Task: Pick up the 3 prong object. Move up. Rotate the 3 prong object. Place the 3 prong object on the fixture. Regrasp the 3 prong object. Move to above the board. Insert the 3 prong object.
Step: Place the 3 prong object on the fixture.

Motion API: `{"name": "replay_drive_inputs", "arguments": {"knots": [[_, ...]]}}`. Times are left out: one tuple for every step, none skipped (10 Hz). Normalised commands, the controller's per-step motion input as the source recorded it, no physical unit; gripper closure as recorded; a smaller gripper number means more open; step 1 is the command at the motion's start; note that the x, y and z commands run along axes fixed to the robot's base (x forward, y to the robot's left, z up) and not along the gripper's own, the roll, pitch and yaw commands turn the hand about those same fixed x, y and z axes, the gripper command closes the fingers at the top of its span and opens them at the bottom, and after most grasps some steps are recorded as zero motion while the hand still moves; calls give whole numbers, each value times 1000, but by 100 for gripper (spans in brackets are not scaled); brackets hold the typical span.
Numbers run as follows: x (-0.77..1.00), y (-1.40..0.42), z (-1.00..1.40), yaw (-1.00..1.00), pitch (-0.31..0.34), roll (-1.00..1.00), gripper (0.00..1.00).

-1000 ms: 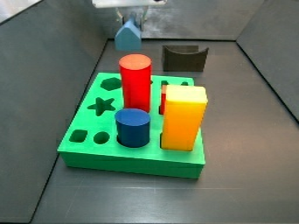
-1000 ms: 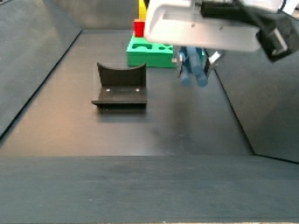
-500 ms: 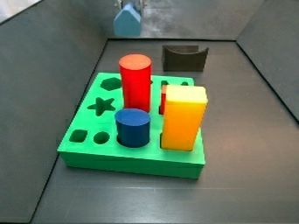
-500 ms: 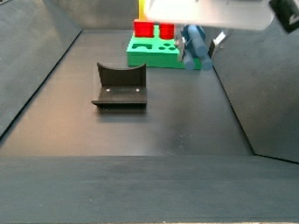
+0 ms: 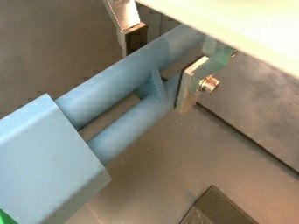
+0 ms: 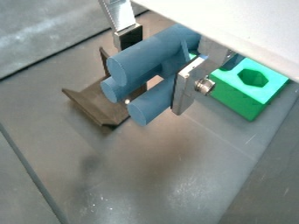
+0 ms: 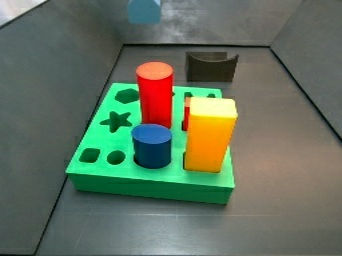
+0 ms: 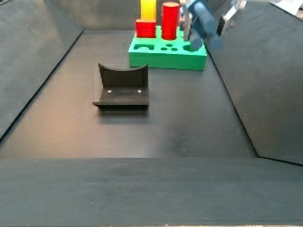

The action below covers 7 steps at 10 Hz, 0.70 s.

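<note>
Holding the 3 prong object (image 6: 149, 73) well above the floor, the gripper (image 6: 158, 63) is seen in both wrist views with its silver fingers (image 6: 191, 84) pinched on the piece; nothing is spread.

- In both side views the piece (image 7: 142, 11) (image 8: 201, 18) sits at the frame's upper edge, high over the far end of the bin, and the gripper body is mostly cropped out.
- The fixture (image 8: 120, 87) is empty, its notch up; in a side view it (image 7: 211, 66) stands just beyond the board (image 7: 100, 170).
- Risk: the piece is gripped across a narrow band near one end, so slip or twist during rotation is judged likely.
- Risk: a skewed rotation would seat it crooked in the notch, spoiling the regrasp.
- Risk: a low descent could clip the red cylinder (image 7: 155, 92) or the yellow block (image 7: 210, 133).
</note>
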Motion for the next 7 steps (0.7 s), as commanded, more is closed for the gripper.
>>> {"name": "replay_drive_inputs", "arguments": {"knots": [[959,-1000,25,-194,164,-195,100],[975,-1000,-29,-178,167,-169,100],[1000,-913,-12,-94,165,-107,100],[1000,-816,-4,-53,159,-80,100],[1000,-703,-8,-26,147,-51,100],[1000,-574,-10,-7,142,-18,100],[1000,-414,-9,7,147,19,100]]}}
